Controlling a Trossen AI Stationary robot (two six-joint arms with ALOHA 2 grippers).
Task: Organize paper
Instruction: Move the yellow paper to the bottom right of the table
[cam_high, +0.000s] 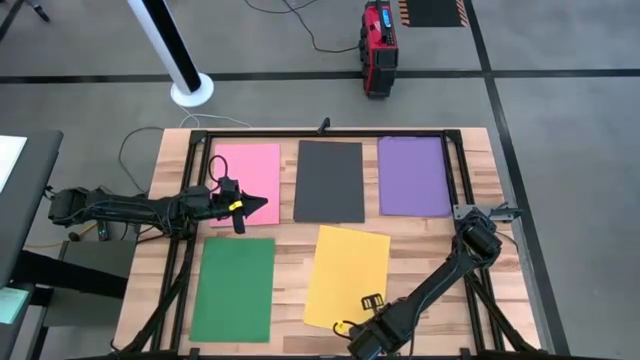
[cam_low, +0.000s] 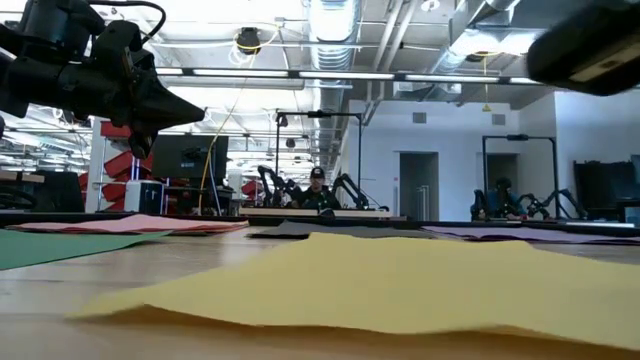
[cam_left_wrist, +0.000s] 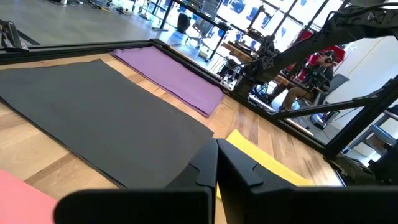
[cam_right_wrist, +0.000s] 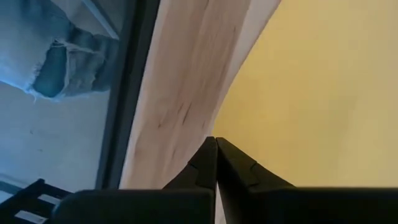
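The left gripper (cam_high: 262, 204) hangs over the flat pink paper sheet (cam_high: 247, 170), fingers pressed together, empty. The right gripper (cam_high: 372, 302), fingers together, hovers above the yellow paper sheet (cam_high: 348, 275) lower middle.

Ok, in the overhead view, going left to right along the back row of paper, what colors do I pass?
Pink sheet → dark grey sheet → purple sheet.

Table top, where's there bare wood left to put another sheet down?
Best patch: the near right corner of the table, right of the yellow sheet and below the purple sheet, though the right arm crosses it. Only narrow strips separate the pink sheet, dark grey sheet and green sheet. The left gripper crowds the pink sheet's edge.
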